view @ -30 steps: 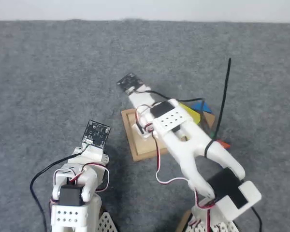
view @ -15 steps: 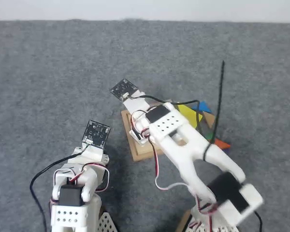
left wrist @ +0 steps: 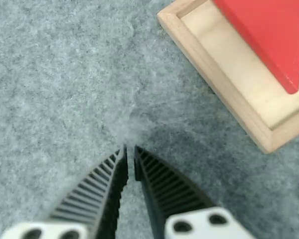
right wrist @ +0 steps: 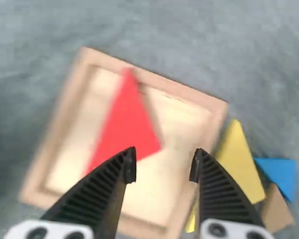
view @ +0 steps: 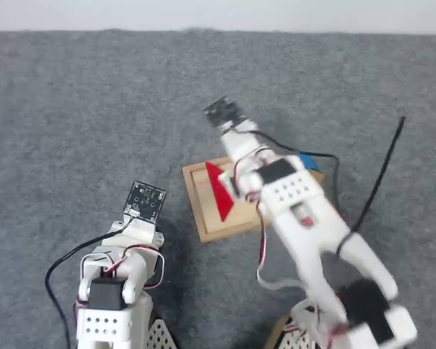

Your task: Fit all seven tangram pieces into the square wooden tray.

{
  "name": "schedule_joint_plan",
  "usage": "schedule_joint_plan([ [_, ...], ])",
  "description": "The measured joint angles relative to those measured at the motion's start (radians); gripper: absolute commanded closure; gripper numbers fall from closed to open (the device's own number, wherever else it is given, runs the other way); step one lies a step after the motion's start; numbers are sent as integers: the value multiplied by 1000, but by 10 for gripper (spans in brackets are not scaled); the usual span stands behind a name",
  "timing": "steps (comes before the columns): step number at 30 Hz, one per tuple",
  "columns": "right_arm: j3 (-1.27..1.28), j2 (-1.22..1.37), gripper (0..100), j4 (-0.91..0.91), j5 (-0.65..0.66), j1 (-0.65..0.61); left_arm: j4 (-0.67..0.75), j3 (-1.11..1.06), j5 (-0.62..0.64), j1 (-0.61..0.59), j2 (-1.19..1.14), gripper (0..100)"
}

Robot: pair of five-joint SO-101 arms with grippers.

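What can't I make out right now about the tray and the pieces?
- High view: the right arm covers one side of the wooden tray and the loose pieces beside it, bar a blue piece; no count possible.
- Right wrist view: the right hand hides where the yellow piece meets the tray.
- Left wrist view: the frame edge cuts off the tray and the red triangle.

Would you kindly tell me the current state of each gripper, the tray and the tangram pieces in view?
Left gripper: shut, empty, low beside the tray.
Right gripper: open, empty, above the tray.
Wooden tray: holds one piece.
Red triangle: inside the tray.
Yellow triangle: outside the tray, against its edge.
Blue triangle: outside the tray.
Brown piece: outside the tray.
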State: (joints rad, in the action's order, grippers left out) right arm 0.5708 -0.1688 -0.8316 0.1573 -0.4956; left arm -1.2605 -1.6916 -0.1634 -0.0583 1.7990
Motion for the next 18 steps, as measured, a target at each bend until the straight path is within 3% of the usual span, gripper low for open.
schedule_joint_plan([
  [3, -74, 153, 987, 6, 0, 28, 0, 0, 0, 0, 0, 978],
  [8, -157, 313, 958, 6, 0, 17, 0, 0, 0, 0, 0, 978],
  [18, -169, 333, 958, -23, 0, -61, 0, 0, 0, 0, 0, 978],
])
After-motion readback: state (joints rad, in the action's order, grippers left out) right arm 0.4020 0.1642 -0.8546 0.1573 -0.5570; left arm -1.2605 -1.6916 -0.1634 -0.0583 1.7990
